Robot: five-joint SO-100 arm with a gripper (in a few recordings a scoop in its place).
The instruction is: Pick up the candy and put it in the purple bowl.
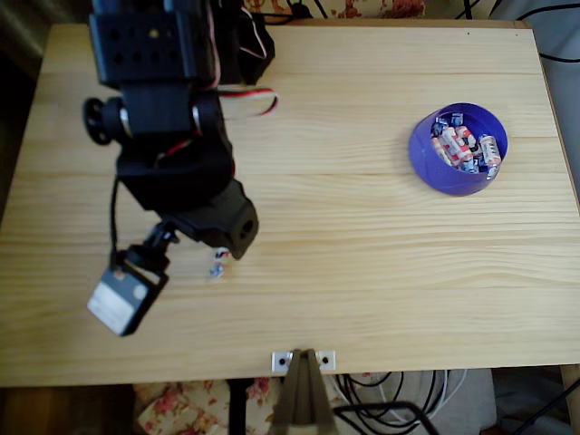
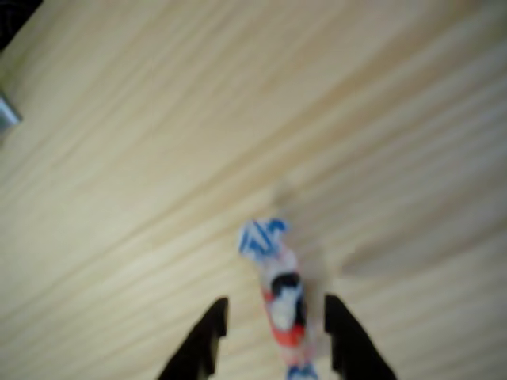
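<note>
Black two-finger gripper point(image 2: 273, 332) straddling a white, orange-red and blue twist-wrapped candy point(image 2: 281, 305) on the pale wooden table point(image 1: 362, 272).
Jaws spread, either side of it, not touching; small round purple plastic bowl point(image 1: 426, 168), full of look-alike sweets point(image 1: 465, 147), sits well apart.

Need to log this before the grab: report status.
Tool open, fingers either side of the candy on the table. Purple bowl far right in overhead view, already holding sweets. Path between looks clear.
</note>
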